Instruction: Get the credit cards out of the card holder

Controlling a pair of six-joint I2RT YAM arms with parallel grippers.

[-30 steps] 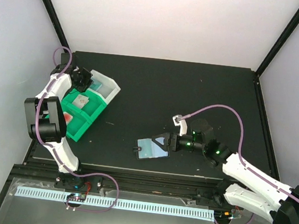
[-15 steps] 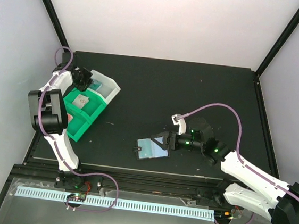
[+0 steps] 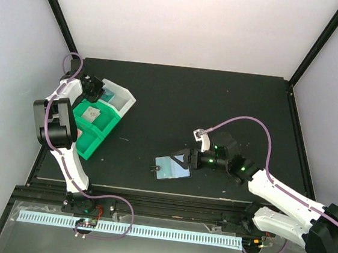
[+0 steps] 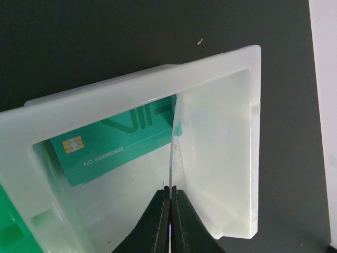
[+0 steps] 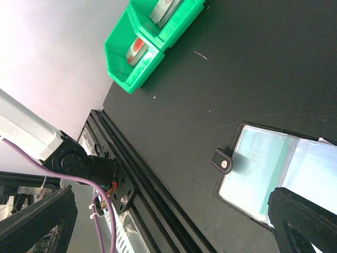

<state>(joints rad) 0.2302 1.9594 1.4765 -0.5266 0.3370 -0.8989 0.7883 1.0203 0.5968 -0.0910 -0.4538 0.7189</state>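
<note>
Arms splayed: left claw (image 4: 170, 195) pinches pale card (image 4: 174, 137) over white bin (image 4: 137, 89), right claw (image 3: 183, 159) gapes at card holder (image 3: 170, 168) edge.

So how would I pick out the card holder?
On the black table, ahead of the right arm, the card holder lies open and flat. Unlike the green and white bins at far left, it is black-edged with bluish pockets and a snap tab.

Bare table (image 3: 130, 152) is stretching left of the card holder (image 3: 170, 168) toward the green bins (image 3: 93, 132); the right gripper (image 3: 185, 160) is seemingly crowding its right edge.
</note>
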